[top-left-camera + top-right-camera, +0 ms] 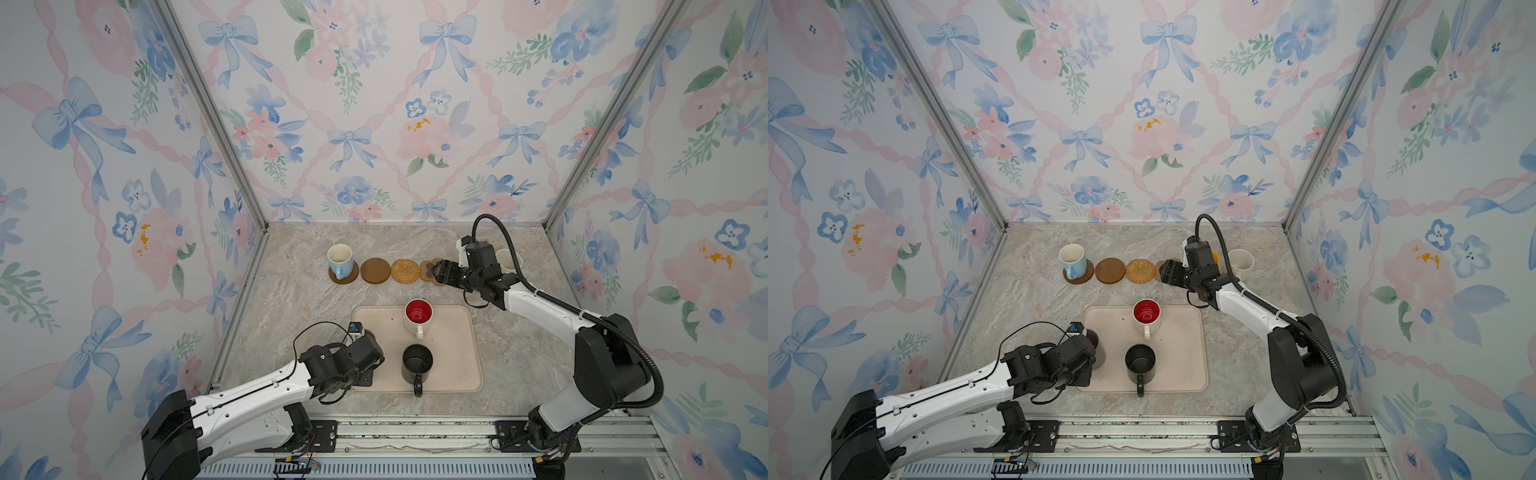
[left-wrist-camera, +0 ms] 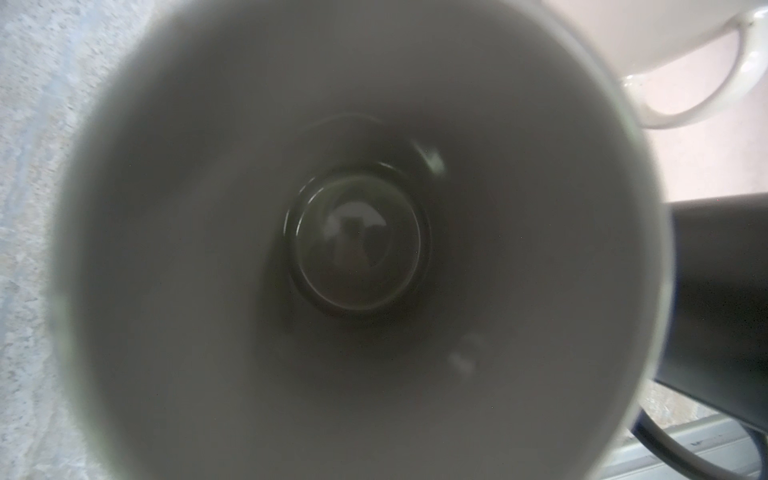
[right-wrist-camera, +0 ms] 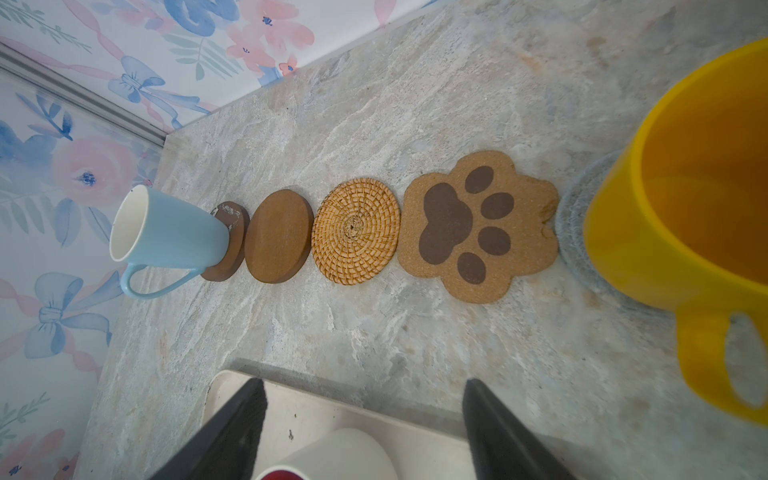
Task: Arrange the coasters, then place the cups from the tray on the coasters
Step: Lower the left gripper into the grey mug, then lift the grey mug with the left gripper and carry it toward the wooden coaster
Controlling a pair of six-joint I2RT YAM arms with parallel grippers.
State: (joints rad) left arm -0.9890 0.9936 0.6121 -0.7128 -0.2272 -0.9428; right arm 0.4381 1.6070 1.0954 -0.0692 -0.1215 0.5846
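**Left gripper** (image 1: pixel 1086 357): jaws nearly closed, down at the left edge of the tray. The fingers are hidden under the wrist, so I cannot tell what they pinch.

**Grey mug** (image 1: pixel 1098 353): upright on the tray, right against the left jaws. Its dim inside fills the left wrist view.

**Large flat beige rounded-rectangle tray** (image 1: pixel 457 365): lies on the marbled tabletop (image 1: pixel 299 291), with the left jaws over its left rim.

**Black mug** (image 1: pixel 417 363): upright on the tray, near the left jaws on their right. Its handle reaches over the tray's front rim.

**White mug with red inside** (image 1: pixel 418 316): upright at the tray's far side, well apart from both pairs of jaws.

**Right gripper** (image 3: pixel 365 386): jaws wide apart and holding nothing, above the tabletop at the row of coasters.

**Brown paw-shaped cork coaster** (image 3: pixel 478 226): flat on the tabletop, close under the right jaws. In both top views they partly cover it.

**Woven rattan round coaster** (image 3: pixel 355 230): next out from the right jaws, just beside the paw.

**Plain brown disc coaster** (image 3: pixel 278 237): bare, one place farther out.

**Second brown disc coaster** (image 3: pixel 230 245): farthest from the right jaws, at the row's end.

**Light blue mug with white inside** (image 3: pixel 166 232): upright on that last disc.

**Yellow mug** (image 3: pixel 685 199): behind the right jaws, on the arm's side.

**Blue-grey crocheted round coaster** (image 3: pixel 575 216): under the yellow mug, just beside the paw.

**Speckled cream-white mug** (image 1: pixel 1241 262): upright beyond the yellow mug, farther behind the right jaws. What it stands on is hidden.
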